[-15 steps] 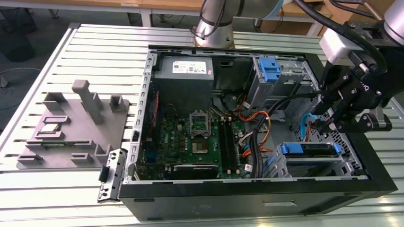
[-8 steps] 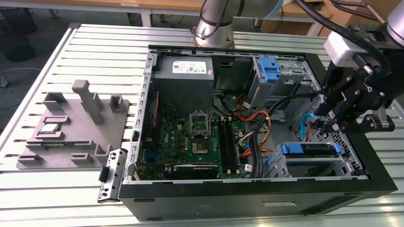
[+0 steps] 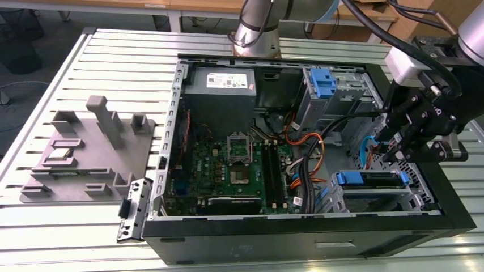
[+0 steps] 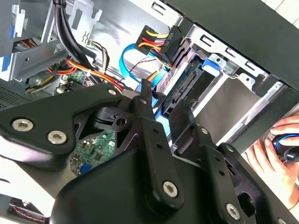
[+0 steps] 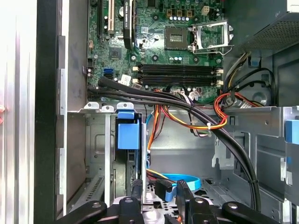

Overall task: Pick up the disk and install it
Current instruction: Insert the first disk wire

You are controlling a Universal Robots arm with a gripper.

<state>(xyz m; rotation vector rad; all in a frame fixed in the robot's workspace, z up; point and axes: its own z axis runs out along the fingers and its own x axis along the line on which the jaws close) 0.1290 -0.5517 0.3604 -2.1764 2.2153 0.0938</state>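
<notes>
The disk (image 3: 368, 180) stands on edge in the drive cage at the front right corner of the open computer case (image 3: 302, 235), with blue rails on both sides. My gripper (image 3: 402, 154) hangs just above it at the exterior view's right, open, with nothing gripped between its fingers. In the second wrist view the gripper (image 4: 167, 105) straddles the view onto the disk's (image 4: 184, 86) dark connector end and a blue rail. In the first wrist view the gripper (image 5: 159, 188) hovers close to the disk's (image 5: 127, 135) blue rail tab in the cage.
A grey power supply (image 3: 221, 82) and a bare blue bracket (image 3: 321, 85) sit at the case's far side. Cable bundles (image 5: 187, 105) cross between the motherboard (image 3: 226, 164) and the cages. A grey fixture (image 3: 90, 147) stands left of the case. A person's hand (image 4: 273, 144) rests outside the case.
</notes>
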